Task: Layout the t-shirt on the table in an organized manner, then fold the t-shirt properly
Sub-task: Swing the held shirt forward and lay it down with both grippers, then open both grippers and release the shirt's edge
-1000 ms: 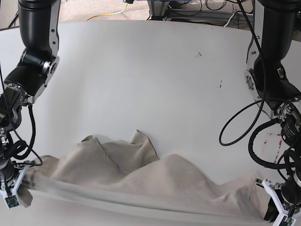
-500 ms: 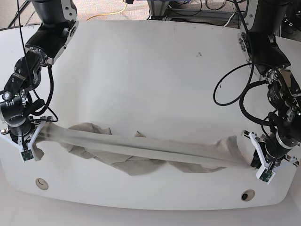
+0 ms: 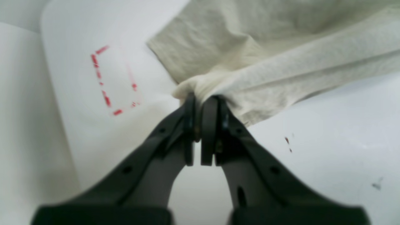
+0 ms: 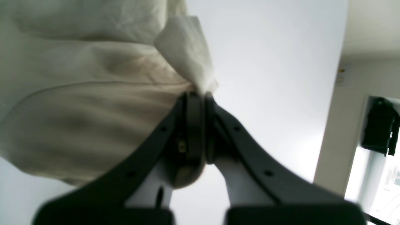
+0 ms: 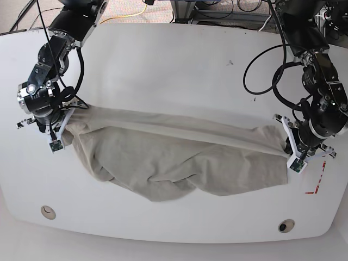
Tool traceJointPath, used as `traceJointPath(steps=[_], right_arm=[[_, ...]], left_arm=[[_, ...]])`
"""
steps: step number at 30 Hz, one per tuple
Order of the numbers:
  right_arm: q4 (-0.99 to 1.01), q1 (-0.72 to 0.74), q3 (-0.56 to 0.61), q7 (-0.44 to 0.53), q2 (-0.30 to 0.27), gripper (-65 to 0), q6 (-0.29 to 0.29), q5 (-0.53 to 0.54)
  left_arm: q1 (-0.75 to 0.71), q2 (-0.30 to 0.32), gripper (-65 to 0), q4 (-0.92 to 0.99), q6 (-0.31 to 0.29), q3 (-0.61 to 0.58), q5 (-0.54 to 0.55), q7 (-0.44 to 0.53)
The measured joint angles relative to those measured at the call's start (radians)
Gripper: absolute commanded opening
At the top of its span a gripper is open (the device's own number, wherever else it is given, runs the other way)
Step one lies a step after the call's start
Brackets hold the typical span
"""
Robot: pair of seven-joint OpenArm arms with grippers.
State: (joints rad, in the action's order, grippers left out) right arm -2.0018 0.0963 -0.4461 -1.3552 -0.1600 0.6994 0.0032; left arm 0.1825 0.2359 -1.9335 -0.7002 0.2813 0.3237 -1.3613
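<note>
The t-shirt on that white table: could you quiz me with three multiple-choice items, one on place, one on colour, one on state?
1. The red mark lies near:
A. the left gripper
B. the right gripper
C. the table's middle

2. The t-shirt is:
A. navy
B. light khaki-grey
C. red

3. The grippers are:
A. both shut on the shirt
B. both open
C. one open

Answers:
1. A, the mark sits on the table beside the left gripper.
2. B, pale cloth throughout.
3. A, the right gripper and the left each pinch an end.

Matt cloth t-shirt (image 5: pixel 179 163), smooth table (image 5: pixel 179 70)
</note>
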Motion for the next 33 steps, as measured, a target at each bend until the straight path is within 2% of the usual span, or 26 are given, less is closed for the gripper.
traceJointPath(steps=[8, 15, 22, 27, 33], right_arm=[[0.0, -0.116, 0.002, 0.008, 0.048, -65.0, 0.0, 0.0], [0.0, -0.221, 0.006, 0.008, 0.051, -65.0, 0.0, 0.0], [0.0, -0.313, 0.008, 0.016, 0.051, -65.0, 0.0, 0.004], [0.0, -0.362, 0.009, 0.016, 0.054, -64.7, 0.0, 0.005], [0.0, -0.39, 0.001, 0.014, 0.091, -57.7, 0.0, 0.0]], left_arm=[[-0.159, 0.0, -65.0, 0.0, 0.0, 0.013, -0.005, 0.0], [-0.287, 0.003, -65.0, 0.001, 0.001, 0.097, -0.003, 0.0], [-0.401, 0.061, -65.0, 0.001, 0.001, 0.105, 0.011, 0.008], [-0.459, 0.076, -65.0, 0.001, 0.0, 0.104, 0.012, 0.016], [-0.511, 0.103, -65.0, 0.001, 0.0, 0.104, 0.014, 0.016]])
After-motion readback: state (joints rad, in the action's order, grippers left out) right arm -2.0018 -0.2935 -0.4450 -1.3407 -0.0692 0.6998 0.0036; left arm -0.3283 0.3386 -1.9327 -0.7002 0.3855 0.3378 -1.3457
